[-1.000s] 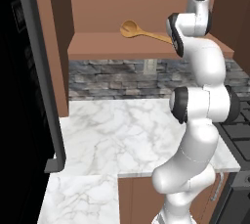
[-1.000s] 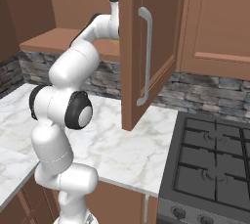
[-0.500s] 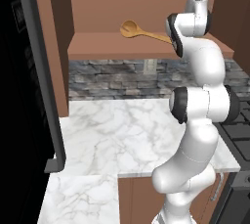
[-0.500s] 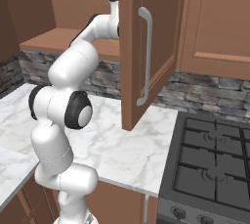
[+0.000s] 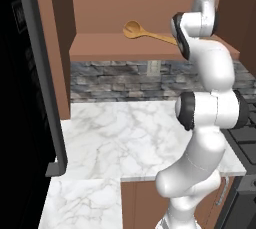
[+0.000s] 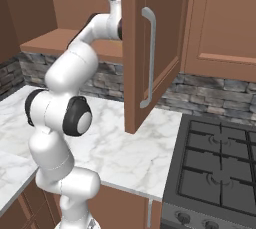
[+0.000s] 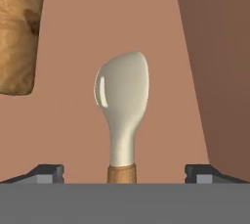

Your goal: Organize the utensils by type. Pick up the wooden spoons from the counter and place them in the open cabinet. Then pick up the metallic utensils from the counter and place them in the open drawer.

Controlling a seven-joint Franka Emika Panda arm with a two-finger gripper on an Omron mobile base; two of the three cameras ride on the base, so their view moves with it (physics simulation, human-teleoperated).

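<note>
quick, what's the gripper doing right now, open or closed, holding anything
Gripper: open, fingers spread wide on either side of the cream-bowled wooden spoon, gripping nothing; the spoon lies on the open cabinet's shelf.

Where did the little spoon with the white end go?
In the hand view, the cream-bowled spoon lies on the cabinet shelf, between the open gripper's fingertips, beside the golden-brown spoon.

Even, bright rendered light; sharp focus; soft shadows; glossy highlight on cream spoon bowl (image 7: 122, 91)
</note>
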